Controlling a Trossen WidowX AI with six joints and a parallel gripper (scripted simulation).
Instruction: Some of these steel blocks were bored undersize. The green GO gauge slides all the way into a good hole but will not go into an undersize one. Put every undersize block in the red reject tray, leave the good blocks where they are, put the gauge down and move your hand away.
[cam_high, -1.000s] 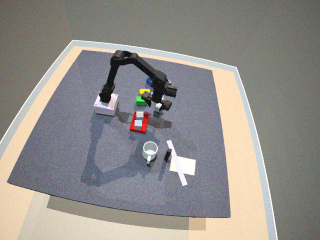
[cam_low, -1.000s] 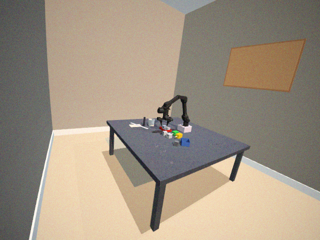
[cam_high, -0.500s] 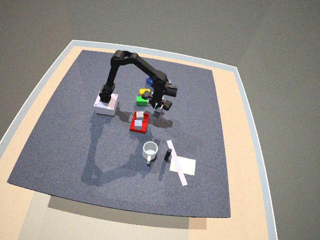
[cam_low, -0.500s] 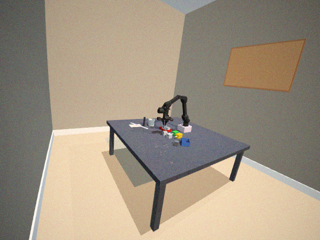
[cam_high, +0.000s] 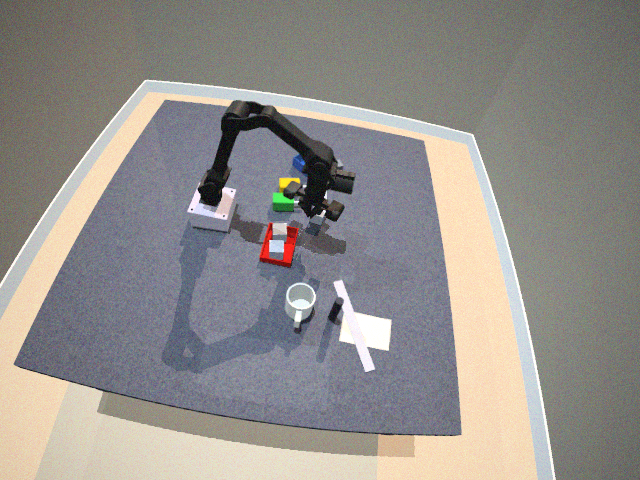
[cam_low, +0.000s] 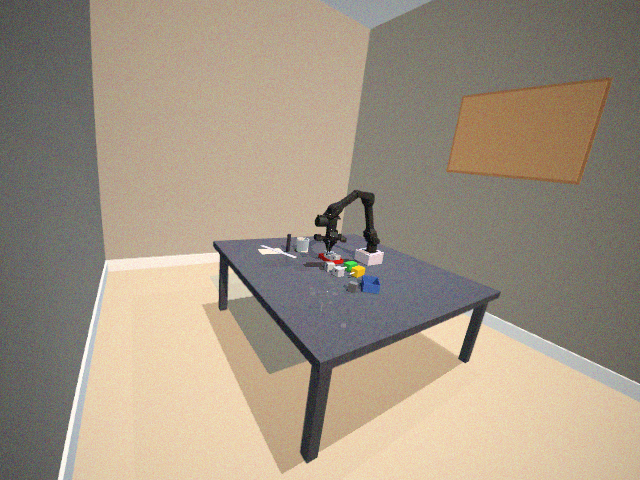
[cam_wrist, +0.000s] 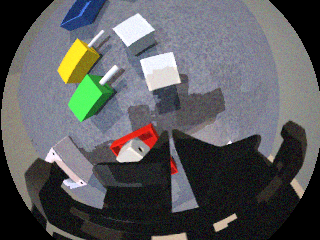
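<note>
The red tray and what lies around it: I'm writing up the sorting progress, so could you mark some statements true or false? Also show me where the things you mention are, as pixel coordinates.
1. Two pale blocks (cam_high: 276, 248) (cam_low: 333, 256) (cam_wrist: 131, 151) are in the red tray (cam_high: 262, 260) (cam_low: 322, 256) (cam_wrist: 116, 146). True.
2. The gripper (cam_high: 311, 213) (cam_low: 328, 251) (cam_wrist: 171, 134) is holding the green gauge (cam_high: 282, 201) (cam_low: 350, 265) (cam_wrist: 86, 101). False: the gauge lies on the table.
3. The yellow gauge (cam_high: 289, 183) (cam_low: 357, 271) (cam_wrist: 76, 62) lies between the green gauge and the blue bin (cam_high: 298, 163) (cam_low: 370, 287) (cam_wrist: 82, 16). True.
4. The mug (cam_high: 293, 310) (cam_low: 302, 245) is tipped over. False: it stands upright.
</note>
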